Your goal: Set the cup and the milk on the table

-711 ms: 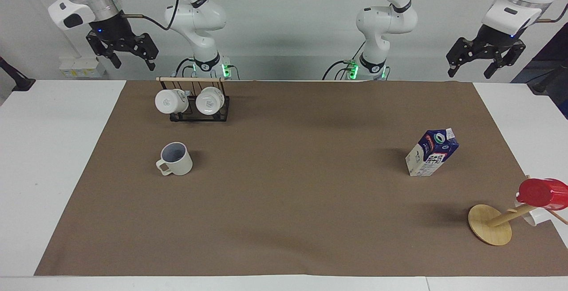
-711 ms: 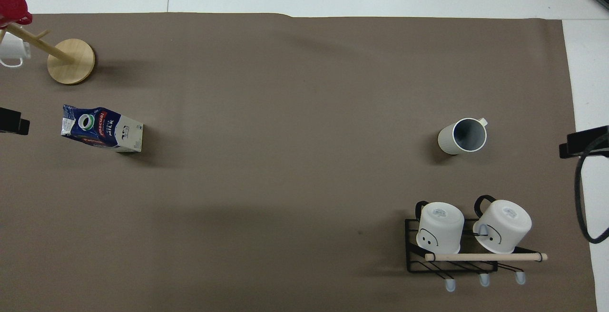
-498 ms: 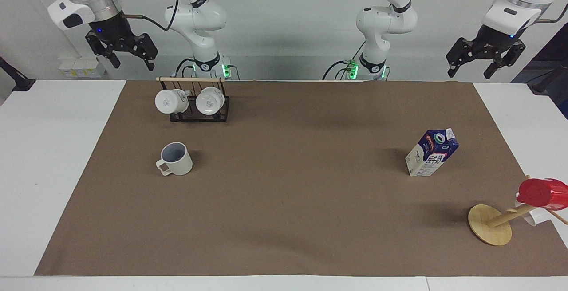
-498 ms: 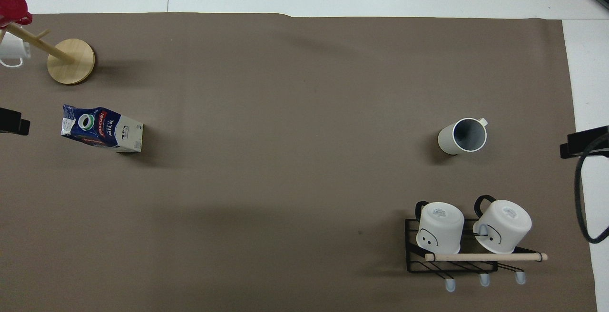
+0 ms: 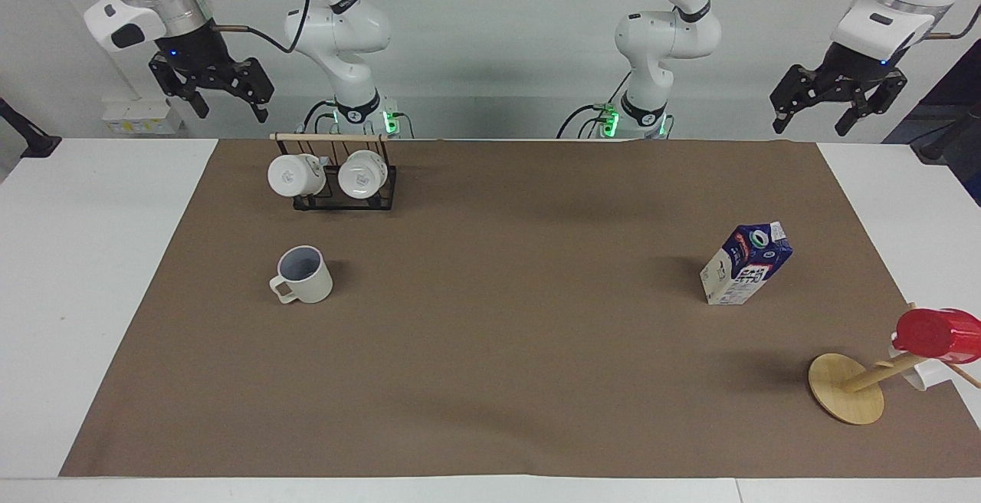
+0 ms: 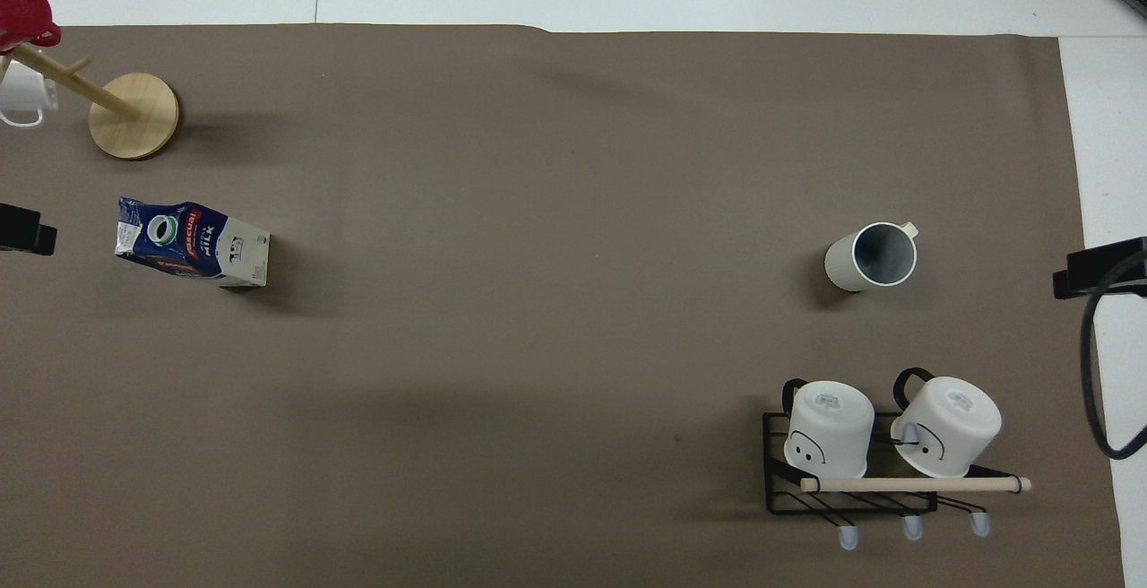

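Facing view only: spread fingers (image 5: 195,104) of both raised arms.

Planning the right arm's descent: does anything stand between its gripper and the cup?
Nothing visible does. The right gripper hangs open, high above the table's edge; the rack of white mugs stands beside that path, nearer the robots than the cup.

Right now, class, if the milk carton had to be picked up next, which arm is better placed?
The left. Its gripper hangs open at the milk's end of the table. The right gripper, also open, is up at the cup's end.
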